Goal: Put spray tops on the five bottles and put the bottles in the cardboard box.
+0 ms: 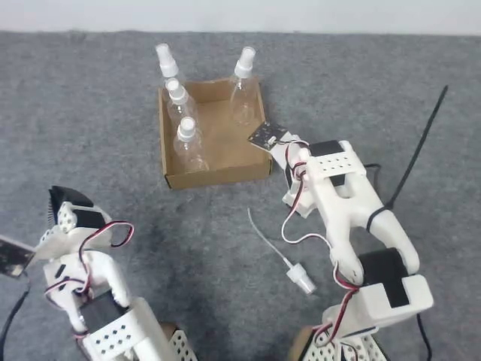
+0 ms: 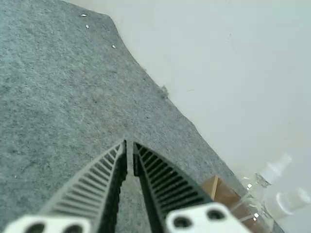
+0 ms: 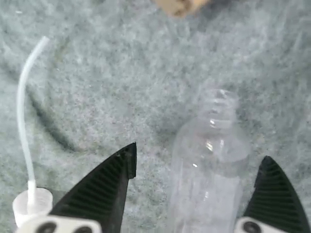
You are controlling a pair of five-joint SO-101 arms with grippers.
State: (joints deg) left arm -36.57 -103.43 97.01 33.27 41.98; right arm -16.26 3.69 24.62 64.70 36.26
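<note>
Grey felt point(image 1: 113, 113) covers the table. The box point(image 1: 218, 177) sits toward the back with four capped bottles point(image 1: 188, 143) at or inside it (whether the rearmost one stands inside the wall I cannot tell). The fifth bottle point(image 3: 211, 160), neck bare, is on the felt between the spread jaws of the right gripper point(image 3: 199, 155), just beside the box's near corner. Its top point(image 1: 301, 280) lies apart on the felt beside the right arm, with the tube point(image 1: 263, 233) curving away from it. The left gripper point(image 2: 129, 148) is pressed together on nothing, well off to the side.

The main risk is the grasp. The bottle looks closer to one jaw than the other, so closing would likely shove it sideways first, and the smooth clear plastic could roll or squirt out. A hard squeeze might also buckle the thin wall.

Next comes the tube, which is long and bent. Feeding it into a narrow neck leaves little margin, and a slight tilt would make it catch on the rim.

The box corner is close enough that a swing of the right arm could nudge it and topple the bottles inside.
</note>
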